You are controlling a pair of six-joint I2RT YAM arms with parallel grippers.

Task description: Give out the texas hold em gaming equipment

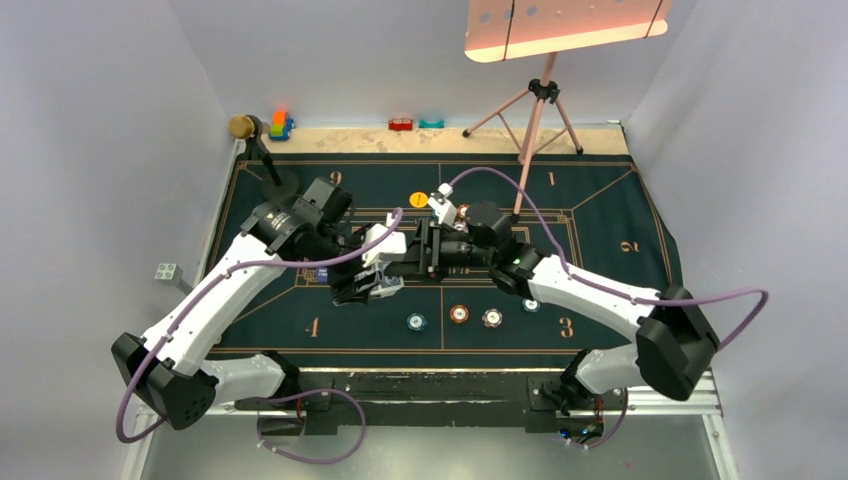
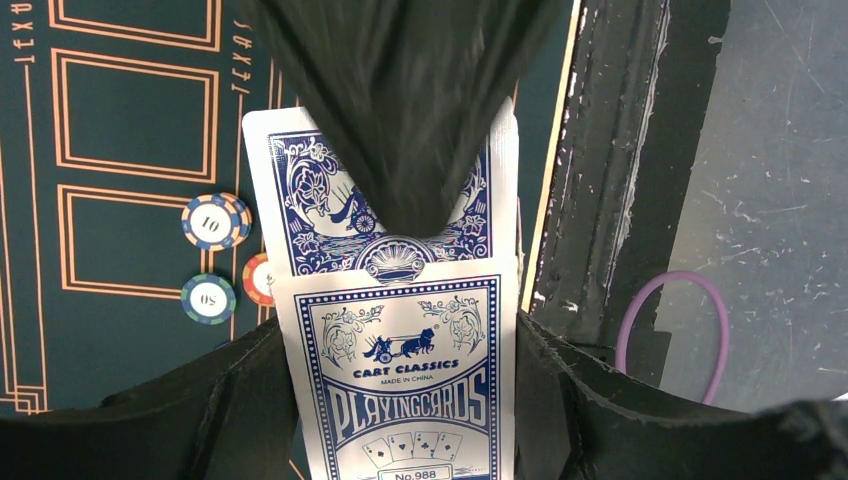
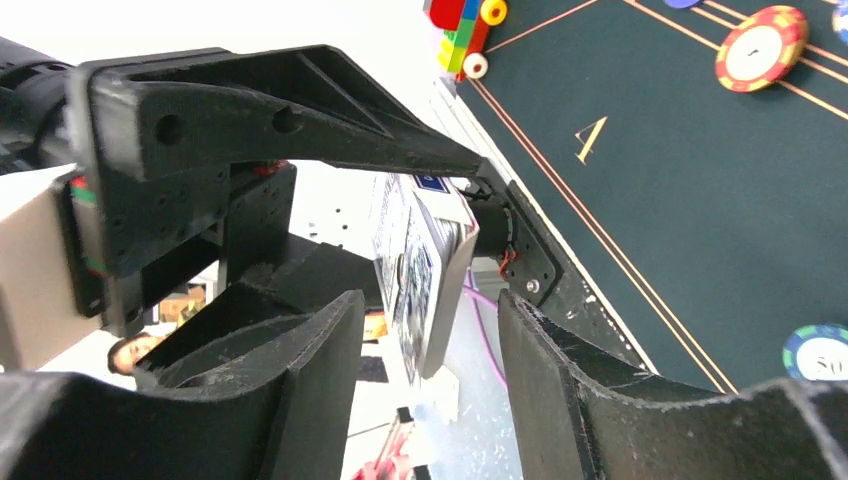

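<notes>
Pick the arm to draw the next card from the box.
Right. The left gripper is shut on the card box, so it is busy. The right gripper is open, with the protruding card and the box's end between its fingers.

Left hand [image 1: 372, 287] clamped tight, right hand [image 1: 416, 255] spread apart, the two facing tip to tip.

- four chips [image 1: 459, 314] in the top view, in a row toward 6 o'clock of the mat [image 1: 620, 270]
- one yellow disc button [image 1: 418, 200], toward 12 o'clock
- one card box [image 2: 405, 390], with one blue card back [image 2: 300, 190] showing at its mouth
- three clusters of toy blocks [image 1: 280, 125] beyond the 12 o'clock edge
- one tripod [image 1: 530, 110]
</notes>
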